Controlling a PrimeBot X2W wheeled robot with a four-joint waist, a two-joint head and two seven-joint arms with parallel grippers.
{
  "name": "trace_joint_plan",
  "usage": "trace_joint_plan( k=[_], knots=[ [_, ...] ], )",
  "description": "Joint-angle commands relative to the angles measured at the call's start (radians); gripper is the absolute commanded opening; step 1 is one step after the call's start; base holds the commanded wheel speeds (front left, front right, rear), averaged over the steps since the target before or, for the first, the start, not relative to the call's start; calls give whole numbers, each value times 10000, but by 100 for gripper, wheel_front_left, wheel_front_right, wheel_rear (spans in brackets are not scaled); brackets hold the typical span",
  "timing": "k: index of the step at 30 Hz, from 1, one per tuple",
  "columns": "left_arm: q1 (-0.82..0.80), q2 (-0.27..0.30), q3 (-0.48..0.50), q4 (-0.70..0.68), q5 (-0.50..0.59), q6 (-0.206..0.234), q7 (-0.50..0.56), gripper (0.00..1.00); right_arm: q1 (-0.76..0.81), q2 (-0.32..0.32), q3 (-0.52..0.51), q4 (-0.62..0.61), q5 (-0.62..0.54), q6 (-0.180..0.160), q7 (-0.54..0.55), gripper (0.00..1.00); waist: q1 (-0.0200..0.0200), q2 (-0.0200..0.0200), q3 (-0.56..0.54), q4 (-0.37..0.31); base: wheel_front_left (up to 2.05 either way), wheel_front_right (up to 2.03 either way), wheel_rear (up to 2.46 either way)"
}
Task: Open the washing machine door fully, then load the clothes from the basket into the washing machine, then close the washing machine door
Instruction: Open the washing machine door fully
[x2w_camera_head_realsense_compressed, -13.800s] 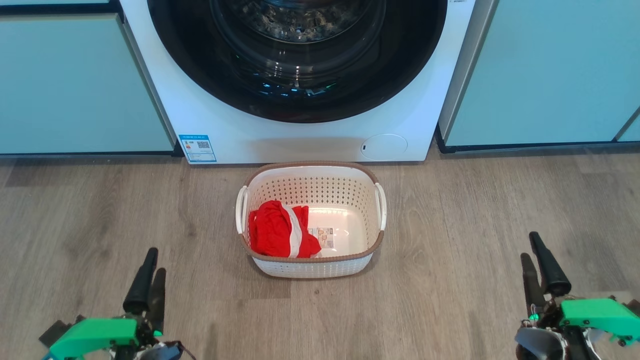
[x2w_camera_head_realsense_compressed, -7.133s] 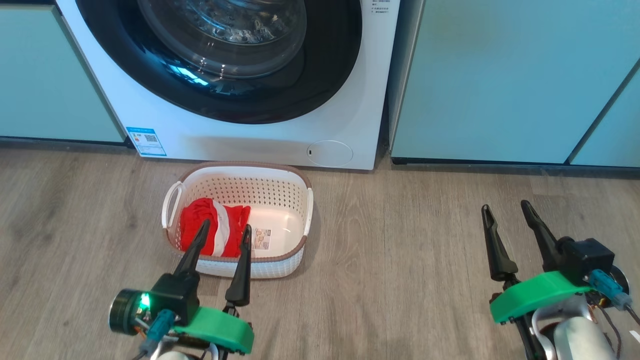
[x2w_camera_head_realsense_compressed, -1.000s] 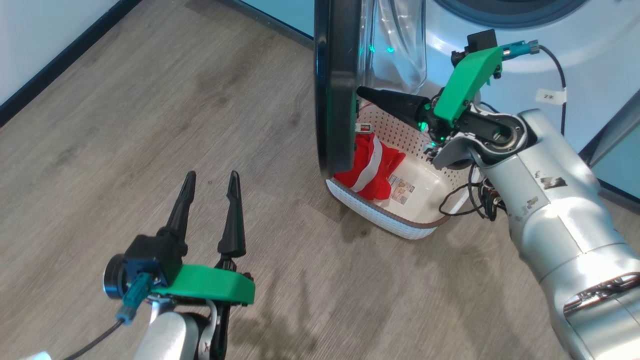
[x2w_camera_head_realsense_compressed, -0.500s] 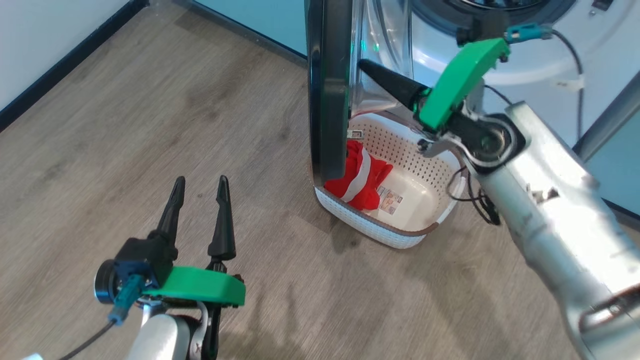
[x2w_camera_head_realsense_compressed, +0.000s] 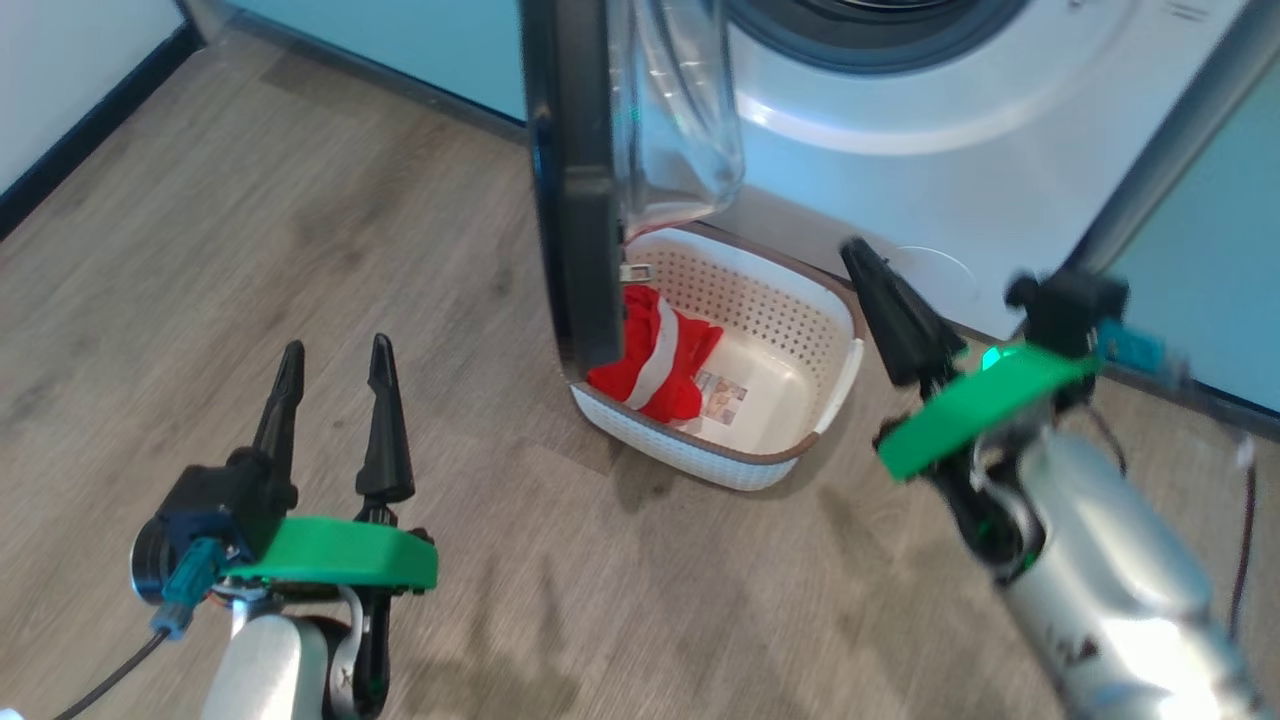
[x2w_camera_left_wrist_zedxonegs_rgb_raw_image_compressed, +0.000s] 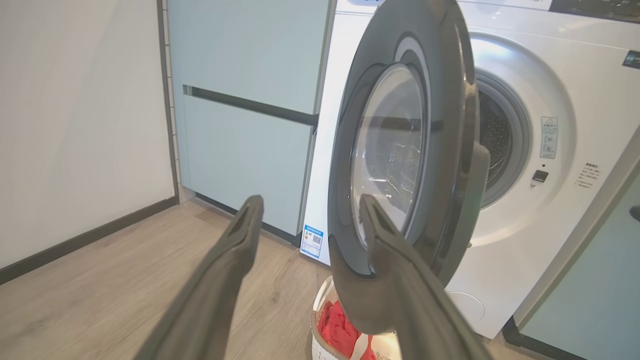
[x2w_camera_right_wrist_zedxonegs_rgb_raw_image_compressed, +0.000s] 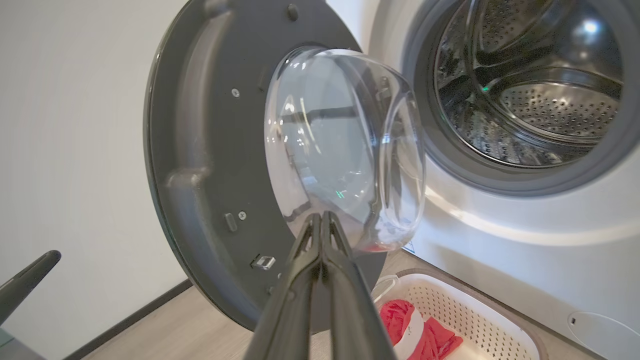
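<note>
The washing machine door (x2w_camera_head_realsense_compressed: 575, 180) stands swung open, edge-on in the head view, its clear glass bulge (x2w_camera_right_wrist_zedxonegs_rgb_raw_image_compressed: 345, 145) facing the washing machine (x2w_camera_head_realsense_compressed: 900, 100). The steel drum (x2w_camera_right_wrist_zedxonegs_rgb_raw_image_compressed: 540, 90) is exposed. Below the door sits the basket (x2w_camera_head_realsense_compressed: 790, 320) with the red and white clothes (x2w_camera_head_realsense_compressed: 650, 350) at its left end. My right gripper (x2w_camera_head_realsense_compressed: 855, 250) is shut and holds nothing, hovering right of the basket, apart from the door. My left gripper (x2w_camera_head_realsense_compressed: 336, 350) is open over the floor, left of the door. In its wrist view the right finger is in front of the door's outer face (x2w_camera_left_wrist_zedxonegs_rgb_raw_image_compressed: 440, 150).
Pale teal cabinets (x2w_camera_left_wrist_zedxonegs_rgb_raw_image_compressed: 240, 150) flank the washer on both sides (x2w_camera_head_realsense_compressed: 1200, 300). A white wall with a dark baseboard (x2w_camera_left_wrist_zedxonegs_rgb_raw_image_compressed: 75, 150) runs along the left. Wooden floor (x2w_camera_head_realsense_compressed: 300, 200) lies open left of the door and in front of the basket.
My shut right gripper has drawn back from the door's inner side and moved to the right of the basket. The head view has shifted. The left gripper stays open.
</note>
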Motion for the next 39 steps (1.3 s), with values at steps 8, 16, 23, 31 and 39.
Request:
trace_joint_plan(
  k=[8, 16, 23, 31, 39],
  knots=[
    [-318, 87, 432, -333, 88, -244, -95, 100, 2544, 1720, -2738, -2089, -2450, 81, -813, 0, 0, 0, -11, -582, 0, 0, 0],
    [-291, 87, 140, 26, 343, -302, -95, 100, 4179, 1796, -3284, -3471, -3034, 81, -916, 0, 0, 0, -9, -683, 0, 0, 0],
    [-222, 87, 69, 149, 278, -196, -95, 100, 4450, 1798, -3414, -3840, -3106, 81, -930, 100, 0, 0, -12, -708, 0, 0, 0],
    [-182, 87, -77, 351, 573, -89, -95, 100, 4526, 1799, -3468, -3860, -3214, 81, -934, 100, 0, 0, -42, -676, 0, 0, 0],
    [-170, 87, -89, 442, 597, -63, -95, 100, 4551, 1799, -3622, -3742, -3853, 81, -928, 100, 0, 0, -67, -743, 0, 0, 0]
  ],
)
